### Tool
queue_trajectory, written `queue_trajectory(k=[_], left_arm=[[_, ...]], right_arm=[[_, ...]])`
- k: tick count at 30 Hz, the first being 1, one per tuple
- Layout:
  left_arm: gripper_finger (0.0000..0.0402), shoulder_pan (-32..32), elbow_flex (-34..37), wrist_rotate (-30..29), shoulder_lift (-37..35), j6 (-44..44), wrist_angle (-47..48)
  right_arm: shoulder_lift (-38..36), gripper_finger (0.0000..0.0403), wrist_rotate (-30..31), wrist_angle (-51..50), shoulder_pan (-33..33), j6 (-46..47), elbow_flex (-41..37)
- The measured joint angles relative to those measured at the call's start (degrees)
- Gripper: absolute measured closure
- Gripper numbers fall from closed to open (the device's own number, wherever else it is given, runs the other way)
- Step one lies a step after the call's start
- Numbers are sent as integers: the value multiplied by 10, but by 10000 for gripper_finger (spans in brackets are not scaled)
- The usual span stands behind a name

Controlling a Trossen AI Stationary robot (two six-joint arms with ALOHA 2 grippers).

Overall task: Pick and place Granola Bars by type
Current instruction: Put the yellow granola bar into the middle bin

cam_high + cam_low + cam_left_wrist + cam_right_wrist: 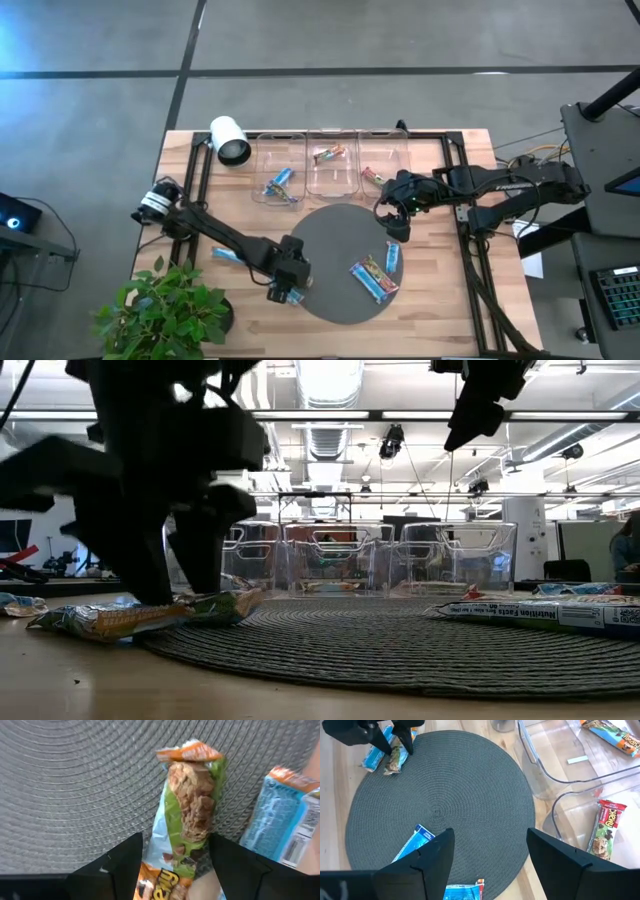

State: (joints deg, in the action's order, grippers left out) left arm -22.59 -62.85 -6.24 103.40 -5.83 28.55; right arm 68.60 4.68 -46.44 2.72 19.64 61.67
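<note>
My left gripper [284, 293] is down at the round grey mat's near-left edge, open around a green-and-tan granola bar [189, 815]. A blue bar [280, 817] lies right beside it. Another blue bar [227, 255] lies on the wood left of the mat. Two or three more bars [376, 277] lie flat on the mat's right part. My right gripper [394, 216] hangs open and empty, raised above the mat's far-right edge [480, 405]. Each of the three clear bins holds a bar or two: blue [280, 182], green-tan [328, 154], reddish [602, 827]. My left gripper has the green-and-tan bar between its two open fingers [125, 865], near one end [175, 857], coming from above and pointing down. The fingers are at the bar's two long edges, across its length. The bar still lies flat, its far end [190, 752] on the mat.
Three clear bins [335, 178] stand in a row along the mat's far side. A white cylinder [230, 140] lies at the far left, and a potted plant [165, 305] stands at the near-left corner. A black frame [455, 190] borders the wooden table. The middle of the mat [437, 795] is bare.
</note>
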Motion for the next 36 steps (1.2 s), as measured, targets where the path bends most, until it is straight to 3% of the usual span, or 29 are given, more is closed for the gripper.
queue_trajectory(k=[9, 14, 19, 27, 31, 36], left_arm=[[197, 9, -2, 4, 7, -48, 3], [227, 15, -2, 6, 7, -74, 8], [259, 23, -12, 12, 5, -164, 32], [282, 28, -48, 18, -22, -277, 85], [284, 47, -62, -16, -57, -373, 80], [284, 130, -69, -96, -106, -480, 36]], right_arm=[[0, 169, 0, -1, 0, 5, 0], [-1, 170, 26, -1, 1, 5, 2], [-21, 170, 67, 0, 1, 11, 6], [-115, 170, 304, 1, 8, 63, 6], [-171, 170, 373, 0, 6, 110, 5], [-218, 170, 431, -1, 6, 161, 2]])
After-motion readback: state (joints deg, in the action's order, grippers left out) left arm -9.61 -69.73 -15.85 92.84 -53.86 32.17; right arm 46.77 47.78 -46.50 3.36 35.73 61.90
